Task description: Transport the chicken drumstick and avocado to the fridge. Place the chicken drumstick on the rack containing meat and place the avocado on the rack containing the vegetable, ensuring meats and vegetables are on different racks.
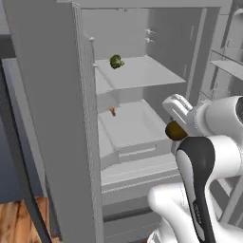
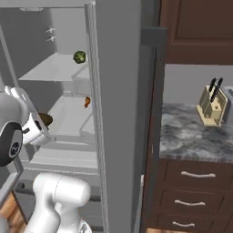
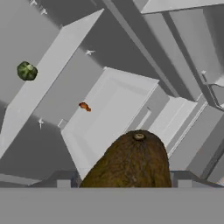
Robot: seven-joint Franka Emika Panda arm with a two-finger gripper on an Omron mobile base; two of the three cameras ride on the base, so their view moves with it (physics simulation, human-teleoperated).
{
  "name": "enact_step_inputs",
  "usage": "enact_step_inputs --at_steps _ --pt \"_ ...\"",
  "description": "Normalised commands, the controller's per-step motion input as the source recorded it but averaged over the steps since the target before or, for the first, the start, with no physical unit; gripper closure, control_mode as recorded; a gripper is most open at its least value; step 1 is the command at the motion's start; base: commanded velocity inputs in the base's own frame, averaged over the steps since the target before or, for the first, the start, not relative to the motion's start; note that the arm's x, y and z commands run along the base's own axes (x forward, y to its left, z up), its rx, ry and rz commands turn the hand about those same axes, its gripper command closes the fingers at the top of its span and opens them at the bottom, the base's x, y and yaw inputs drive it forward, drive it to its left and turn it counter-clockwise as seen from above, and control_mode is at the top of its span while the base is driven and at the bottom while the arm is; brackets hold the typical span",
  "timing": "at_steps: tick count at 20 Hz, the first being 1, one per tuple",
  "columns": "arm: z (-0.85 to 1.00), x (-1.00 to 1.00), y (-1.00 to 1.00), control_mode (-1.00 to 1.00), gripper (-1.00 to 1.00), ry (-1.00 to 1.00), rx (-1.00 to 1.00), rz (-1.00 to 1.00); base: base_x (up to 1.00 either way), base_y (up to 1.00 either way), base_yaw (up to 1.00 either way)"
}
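My gripper [image 1: 175,129] is shut on the olive-brown avocado [image 1: 176,131], holding it in front of the open fridge [image 1: 47,118]. In the hand view the avocado [image 3: 131,162] bulges up between the fingertips, stem end forward. The small orange-brown chicken drumstick [image 1: 113,111] lies on the lower shelf [image 1: 135,128], towards its back left. On the higher shelf [image 1: 142,71] sits the dark green round vegetable [image 1: 116,61]. The hand view has the vegetable [image 3: 26,71] at the left and the drumstick [image 3: 85,106] near the middle. From the right base view the avocado [image 2: 44,119] hangs below and left of the drumstick [image 2: 87,102].
The fridge's open doors flank the arm, one broad panel at the left [image 1: 42,142] and one at the right [image 2: 120,113]. Beyond the right door a marble counter [image 2: 191,136] carries a knife block [image 2: 211,107] above wooden drawers [image 2: 195,175]. Drawers [image 1: 137,175] lie below the shelves.
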Motion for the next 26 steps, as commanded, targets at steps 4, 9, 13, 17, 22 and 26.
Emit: enact_step_inputs --at_steps 4,9,13,17,22,26 --pt "0.0 0.0 0.0 1.0 1.0 0.0 0.0 0.0 1.0 0.78 -0.31" --pt "0.0 0.0 0.0 1.0 1.0 0.0 0.0 0.0 1.0 0.27 -0.07" --pt "0.0 0.0 0.0 1.0 1.0 0.0 0.0 0.0 0.99 0.0 0.17" --pt "0.0 0.0 0.0 1.0 1.0 0.0 0.0 0.0 0.78 0.0 0.11" --pt "0.15 0.0 0.0 -1.0 1.0 -0.02 0.0 0.0 0.38 0.0 0.0" --pt "0.51 0.1 0.04 -1.0 1.0 -0.01 0.0 0.0 0.0 0.0 0.0"
